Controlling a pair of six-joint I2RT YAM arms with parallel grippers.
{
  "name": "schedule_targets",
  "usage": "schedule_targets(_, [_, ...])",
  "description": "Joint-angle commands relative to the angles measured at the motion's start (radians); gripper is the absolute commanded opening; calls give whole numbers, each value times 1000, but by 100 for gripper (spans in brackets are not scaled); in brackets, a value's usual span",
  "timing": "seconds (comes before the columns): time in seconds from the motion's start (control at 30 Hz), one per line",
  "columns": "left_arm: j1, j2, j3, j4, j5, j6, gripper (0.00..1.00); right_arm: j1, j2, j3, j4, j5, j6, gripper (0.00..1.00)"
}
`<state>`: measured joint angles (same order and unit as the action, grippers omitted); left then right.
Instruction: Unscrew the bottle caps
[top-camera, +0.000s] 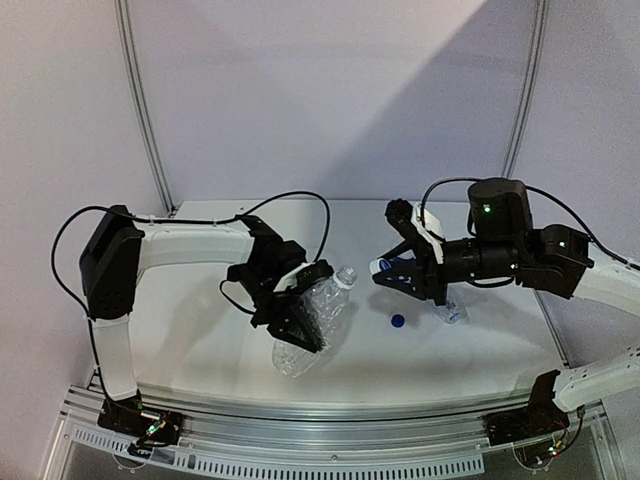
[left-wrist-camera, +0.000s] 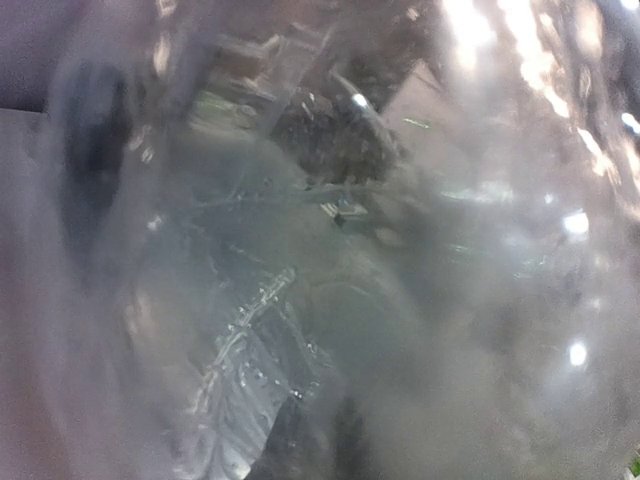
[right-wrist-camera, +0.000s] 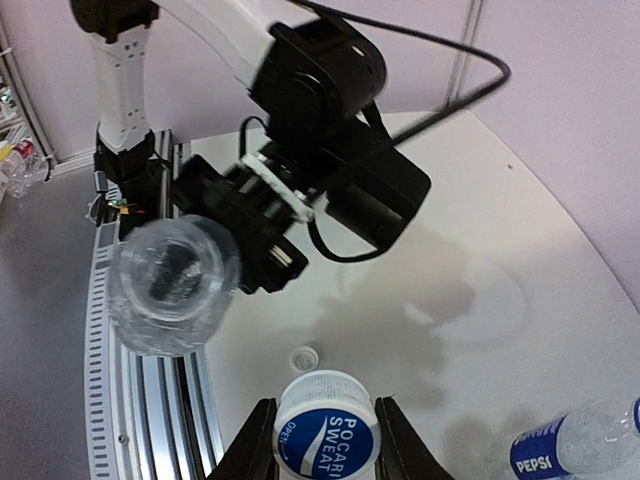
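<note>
**Fig. — Cap held clear of a braced bottle**

L gripper (top-camera: 298, 325), jaws shut on dented clear bottle (top-camera: 330, 298) at frame centre, tilts the neck toward R gripper (right-wrist-camera: 330, 445), presumably for access. R jaws pinch a white, blue-topped cap (right-wrist-camera: 328, 432), apart from the neck. Blue cap (top-camera: 397, 321) lies on table (top-camera: 200, 340), centre-right. Labelled bottle (right-wrist-camera: 570, 448) is cut off lower right. L wrist view shows only blurred plastic, fingers hidden.

**Dented bottle** (top-camera: 328, 302): 1, thin clear plastic, creased, glossy with bright glints.
**Printed cap** (right-wrist-camera: 327, 428): 1, white plastic with a glossy blue printed top.
**Blue cap** (top-camera: 397, 321), mid-table: 1, plastic, finish too small to tell.
**Labelled bottle** (right-wrist-camera: 575, 445): 1, clear plastic with a glossy blue film label.
**Table** (top-camera: 190, 340): white, smooth, faintly reflective.
**Rail** (top-camera: 350, 418), near edge: bare ribbed metal.
**Left arm** (top-camera: 190, 245), **right arm** (top-camera: 612, 285): 2, glossy white shells with matt black housings.
</note>
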<state>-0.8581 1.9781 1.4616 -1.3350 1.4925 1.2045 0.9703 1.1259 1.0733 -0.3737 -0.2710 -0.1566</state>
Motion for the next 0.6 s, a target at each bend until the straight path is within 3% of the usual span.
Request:
schedule_targets(0.0, [-4, -39, 45, -159, 348, -27, 4, -79, 36, 28, -5, 48, 91, 27])
schedule_targets(0.13, [-1, -83, 94, -155, 350, -80, 5, -136, 47, 15, 17, 36, 149, 27])
schedule_targets(0.43, [3, -178, 69, -159, 349, -47, 5, -138, 101, 16, -21, 126, 203, 27])
schedule_targets(0.57, [9, -195, 89, -149, 351, -80, 5, -138, 147, 23, -24, 94, 209, 27])
